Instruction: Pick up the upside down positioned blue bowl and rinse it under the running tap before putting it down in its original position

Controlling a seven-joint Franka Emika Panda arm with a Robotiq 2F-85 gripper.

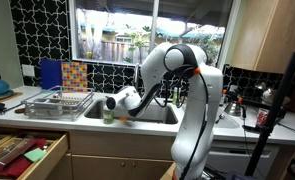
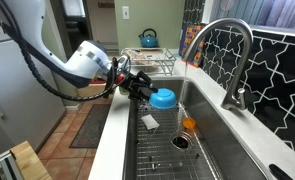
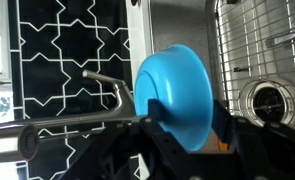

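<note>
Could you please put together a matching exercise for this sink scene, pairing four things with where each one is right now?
Things:
1. blue bowl
2. tap
3. kettle
4. drain

Places:
A. set in the floor of the sink
B. held by the gripper, above the sink
C. at the sink's edge, beside the black tiled wall
D. in the background, beyond the dish rack

Pairs: 1-B, 2-C, 3-D, 4-A.
</note>
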